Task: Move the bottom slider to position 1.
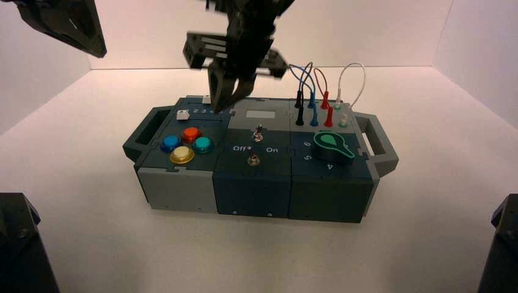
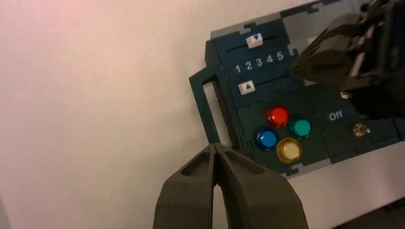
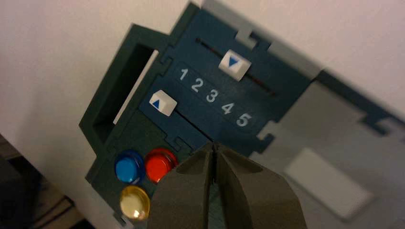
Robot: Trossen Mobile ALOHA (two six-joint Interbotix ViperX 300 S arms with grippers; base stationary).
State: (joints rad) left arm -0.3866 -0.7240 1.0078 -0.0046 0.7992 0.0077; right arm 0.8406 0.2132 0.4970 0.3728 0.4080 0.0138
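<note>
The bottom slider [image 3: 163, 103] is a small white knob with a blue arrow and stands level with the printed digit 1 [image 3: 183, 74] at the near-handle end of its track. It also shows in the high view [image 1: 181, 115] and the left wrist view [image 2: 247, 88]. My right gripper [image 3: 213, 145] is shut and empty. Its tips hang over the same track toward the 4–5 end, apart from the knob, and it shows in the high view [image 1: 227, 108]. My left gripper [image 2: 217, 147] is shut and empty, held high off the box's left side [image 1: 61, 24].
The twin top slider [image 3: 234, 65] sits between 2 and 3. Red [image 1: 192, 133], blue [image 1: 169, 144], teal [image 1: 202, 144] and yellow [image 1: 181, 155] buttons lie in front of the sliders. Toggle switches [image 1: 258, 133], a green dial [image 1: 333, 145] and plugged wires [image 1: 324, 97] lie to the right.
</note>
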